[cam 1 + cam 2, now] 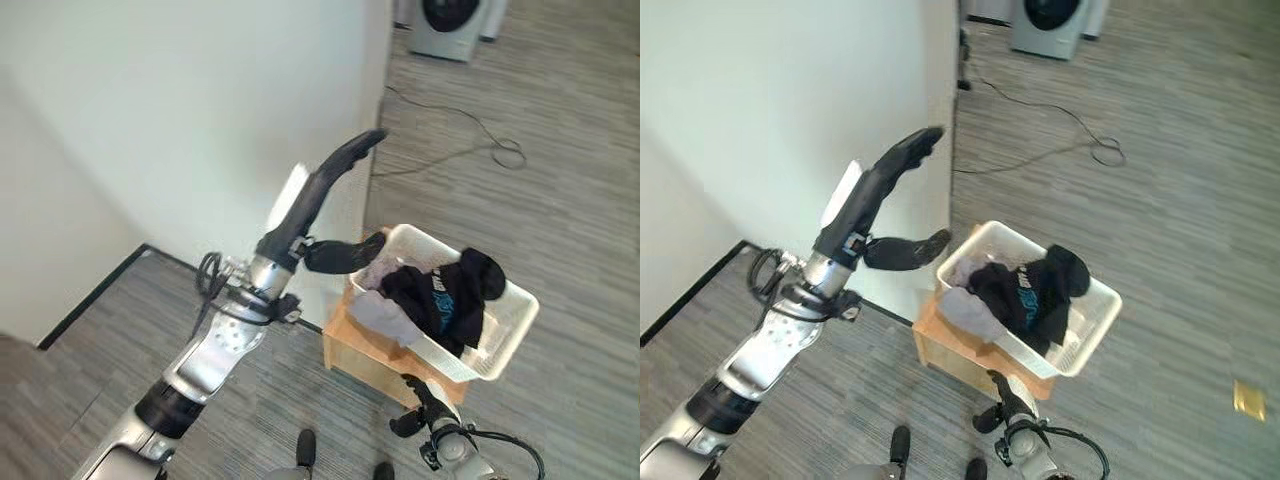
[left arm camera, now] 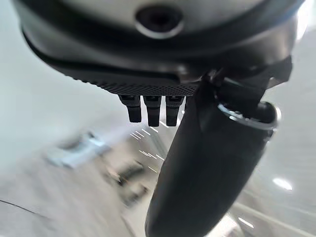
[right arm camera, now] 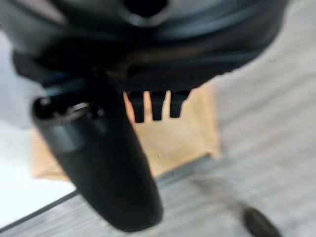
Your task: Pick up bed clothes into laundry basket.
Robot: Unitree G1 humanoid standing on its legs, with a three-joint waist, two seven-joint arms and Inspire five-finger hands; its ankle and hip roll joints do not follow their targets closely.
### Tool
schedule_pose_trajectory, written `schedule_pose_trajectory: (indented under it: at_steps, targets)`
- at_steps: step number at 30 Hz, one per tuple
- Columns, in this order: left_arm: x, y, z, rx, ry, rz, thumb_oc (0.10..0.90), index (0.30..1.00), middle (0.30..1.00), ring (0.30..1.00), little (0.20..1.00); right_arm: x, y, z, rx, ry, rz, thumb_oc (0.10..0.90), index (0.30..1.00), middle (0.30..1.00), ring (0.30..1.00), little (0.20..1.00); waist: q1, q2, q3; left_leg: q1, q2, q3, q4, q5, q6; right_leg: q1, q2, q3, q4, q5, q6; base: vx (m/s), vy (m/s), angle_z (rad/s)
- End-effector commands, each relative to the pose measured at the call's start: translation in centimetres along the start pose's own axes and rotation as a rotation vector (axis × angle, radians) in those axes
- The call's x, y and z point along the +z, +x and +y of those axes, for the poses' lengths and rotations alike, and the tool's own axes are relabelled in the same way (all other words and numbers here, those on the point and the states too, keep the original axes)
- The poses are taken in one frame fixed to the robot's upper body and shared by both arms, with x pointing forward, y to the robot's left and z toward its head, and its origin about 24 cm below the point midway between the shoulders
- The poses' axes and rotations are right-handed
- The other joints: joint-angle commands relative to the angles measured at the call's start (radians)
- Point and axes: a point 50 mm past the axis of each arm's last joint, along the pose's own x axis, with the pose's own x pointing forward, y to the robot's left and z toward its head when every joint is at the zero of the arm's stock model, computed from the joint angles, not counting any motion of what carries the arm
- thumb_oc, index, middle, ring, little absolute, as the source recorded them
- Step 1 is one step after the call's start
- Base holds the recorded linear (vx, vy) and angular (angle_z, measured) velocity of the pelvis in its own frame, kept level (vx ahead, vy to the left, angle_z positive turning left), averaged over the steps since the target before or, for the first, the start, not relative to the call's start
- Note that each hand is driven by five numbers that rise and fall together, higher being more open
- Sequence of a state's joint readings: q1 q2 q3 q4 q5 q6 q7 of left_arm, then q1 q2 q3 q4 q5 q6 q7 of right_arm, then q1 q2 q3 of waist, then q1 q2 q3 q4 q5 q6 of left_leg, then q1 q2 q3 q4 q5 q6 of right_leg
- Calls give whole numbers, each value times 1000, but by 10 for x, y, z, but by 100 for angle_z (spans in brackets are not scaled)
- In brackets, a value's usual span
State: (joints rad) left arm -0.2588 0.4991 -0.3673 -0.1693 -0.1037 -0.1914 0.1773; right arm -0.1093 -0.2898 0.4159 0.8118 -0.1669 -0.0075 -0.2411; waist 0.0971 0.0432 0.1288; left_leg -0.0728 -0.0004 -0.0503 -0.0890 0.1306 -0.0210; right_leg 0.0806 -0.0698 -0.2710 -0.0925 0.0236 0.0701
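A white laundry basket [image 1: 521, 301] sits on a low wooden stand [image 1: 352, 352] beside the white wall [image 1: 150, 100]. In it lie a black garment with blue print [image 1: 448, 291] and a pale grey cloth [image 1: 384, 311]. My left hand [image 1: 322, 190] is raised beside the wall, just left of the basket. It is open and holds nothing, its fingers straight and its thumb [image 2: 212, 163] pointing toward the basket. My right hand [image 1: 413, 404] hangs low in front of the stand, open and empty; in its wrist view the thumb [image 3: 106, 163] shows before the stand [image 3: 182, 138].
The wall's corner stands close against the stand on the left. Grey striped floor [image 1: 560, 180] spreads to the right and behind. A washing machine [image 1: 455, 20] stands far back, with a loose cord [image 1: 480, 140] on the floor. A small yellow scrap [image 1: 1247, 397] lies at the right.
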Motion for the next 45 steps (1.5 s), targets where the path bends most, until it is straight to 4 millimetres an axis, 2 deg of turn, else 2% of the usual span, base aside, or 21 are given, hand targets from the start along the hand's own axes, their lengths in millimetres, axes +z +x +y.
schedule_pose_trajectory:
  at_steps: [1,2,3,7,8,11,13,16,17,18,20,21,22,23,24,25,30,34,38,41,45]
  targets:
    - [-2,1,12,64,-142,-11,800,900,900,900,900,39,8,-9,-36,-17,-170,800,900,900,900,900,54,-34,-55,64,77,-5,2,-111,-74,47,-43,-33,5,-101,66,-22,-53,46]
    - [-24,-22,19,134,-150,108,800,900,900,900,900,50,8,-13,-42,-18,-219,800,900,900,900,900,89,-44,-60,69,81,-27,2,-108,-77,63,-34,-46,5,-114,56,-34,-48,46]
    - [-24,-22,19,134,-150,108,800,900,900,900,900,50,8,-13,-42,-18,-218,800,900,900,900,900,87,-44,-61,66,80,-28,2,-104,-76,60,-35,-47,5,-111,56,-42,-60,38]
    - [-62,-68,27,324,-224,336,800,900,900,900,900,76,7,-28,-91,-5,-329,800,900,900,900,900,156,-64,-76,65,88,-86,2,-83,-87,94,-9,-87,5,-139,31,-51,-62,37]
    - [-62,-68,27,324,-225,336,800,900,900,900,900,76,7,-28,-92,-6,-329,800,900,900,900,900,154,-63,-76,62,87,-88,2,-79,-86,91,-10,-88,5,-136,32,-36,-39,49]
    - [-70,-80,29,343,-150,392,800,900,900,900,900,86,4,-37,-134,18,-385,800,900,900,900,900,187,-69,-84,55,91,-119,2,-61,-91,102,3,-107,5,-147,20,-68,-45,26]
    - [-75,-90,30,328,-137,432,800,900,900,900,900,95,1,-47,-181,20,-437,800,900,900,900,900,210,-62,-84,47,88,-137,2,-47,-96,111,12,-124,5,-153,13,-86,-16,32]
    - [-77,-89,26,321,-162,433,800,900,900,900,900,96,-2,-59,-236,29,-455,800,900,900,900,900,220,-52,-59,25,86,-137,12,-24,-110,127,11,-165,5,-158,6,-117,-1,22]
    - [-77,-86,24,316,-174,428,800,900,900,900,900,97,-4,-66,-271,36,-466,800,900,900,900,900,215,-49,-43,0,88,-91,37,-19,-108,135,5,-200,5,-158,4,-250,26,43]
    - [-80,-83,22,314,-186,432,800,900,900,900,900,98,-5,-72,-297,36,-478,800,900,900,900,900,198,-48,-25,-32,97,17,83,-28,-86,139,-3,-230,6,-160,1,-216,-15,89]
    - [-83,-79,19,304,-195,440,800,900,900,900,900,104,-8,-80,-337,42,-509,800,900,900,900,900,153,-56,-8,-42,151,255,147,-67,-59,138,-5,-260,9,-168,-4,-219,-33,178]
    - [-84,-79,18,302,-199,441,800,900,900,900,900,106,-10,-82,-351,48,-523,800,900,900,900,900,138,-58,0,-45,170,336,183,-79,-48,132,-8,-281,9,-164,-7,-282,-10,227]
    - [-85,-80,18,296,-201,450,800,900,900,900,900,112,-14,-90,-394,66,-556,800,900,900,900,900,117,-63,5,-38,200,456,252,-120,-32,123,-21,-333,24,-155,-18,-181,-4,167]
    - [-85,-80,18,295,-201,449,800,900,900,900,900,112,-14,-90,-395,66,-556,800,900,900,900,900,116,-63,6,-39,200,455,257,-124,-31,123,-22,-335,26,-157,-17,-161,12,108]
    - [-85,-78,18,297,-205,446,800,900,900,900,900,118,-17,-100,-450,94,-588,800,900,900,900,900,101,-66,3,-12,228,535,284,-152,-24,112,-39,-395,47,-154,-28,-52,33,111]
    - [-84,-75,18,301,-208,437,800,900,900,900,900,121,-19,-104,-469,105,-600,800,900,900,900,900,96,-63,-1,-4,232,546,293,-167,-25,110,-46,-421,55,-155,-28,-17,34,123]
    - [-78,-65,12,288,-225,398,800,900,900,900,900,130,-24,-109,-518,99,-639,800,900,900,900,900,109,-54,5,-30,208,498,288,-171,-24,127,-53,-480,78,-148,-17,76,30,119]
    - [-78,-67,10,282,-216,404,800,900,900,900,900,138,-26,-99,-502,70,-667,800,900,900,900,900,136,-51,3,-9,176,470,247,-169,-12,148,-70,-503,115,-156,-2,114,79,45]
    - [-78,-65,10,288,-201,399,800,900,900,900,900,140,-28,-96,-514,66,-673,800,900,900,900,900,154,-41,3,9,131,429,195,-165,2,142,-116,-527,187,-161,23,128,107,24]
    - [-72,-55,7,286,-204,357,800,900,900,900,900,141,-30,-99,-539,62,-676,800,900,900,900,900,161,-27,0,10,93,378,159,-163,17,140,-156,-558,251,-169,43,139,107,43]
    - [-66,-46,-1,260,-207,319,800,900,900,900,900,140,-32,-103,-574,33,-673,800,900,900,900,900,148,-12,-3,33,53,330,125,-177,37,137,-202,-575,336,-166,70,122,91,39]
